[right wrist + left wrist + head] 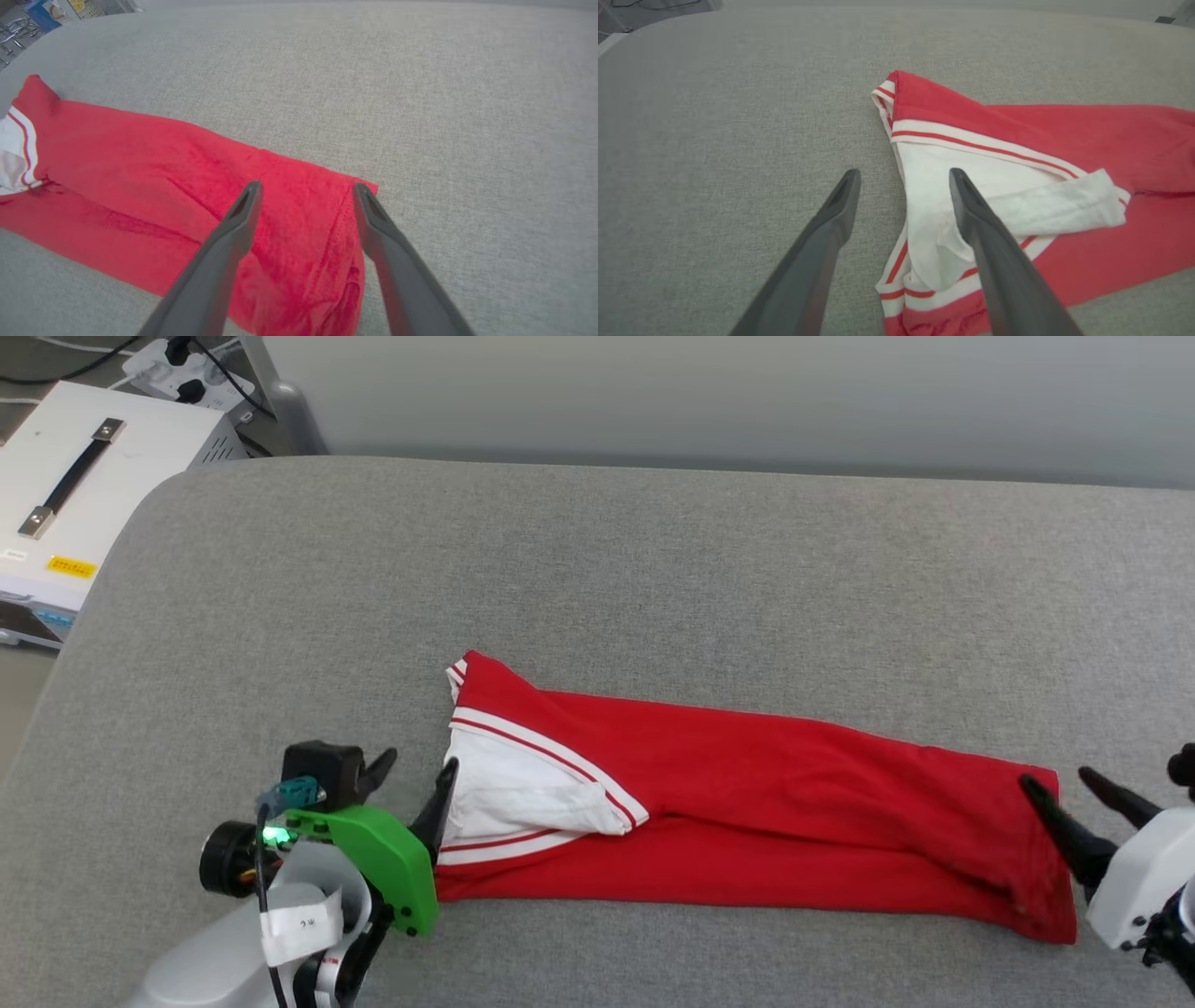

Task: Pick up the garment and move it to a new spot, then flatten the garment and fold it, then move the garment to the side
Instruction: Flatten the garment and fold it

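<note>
You have the long-folded red jersey (747,803) bracketed
Left gripper (419,763) at its sleeve end, right gripper (1057,777) at its hem, both spread empty, seemingly poised to fold

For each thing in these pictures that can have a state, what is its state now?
shirt: folded into a long strip, lying flat on the grey surface, white sleeve on top at one end.
left gripper: open, at the sleeve end, holding nothing.
right gripper: open, at the hem end, holding nothing.
power strip: has plugs in it.
</note>
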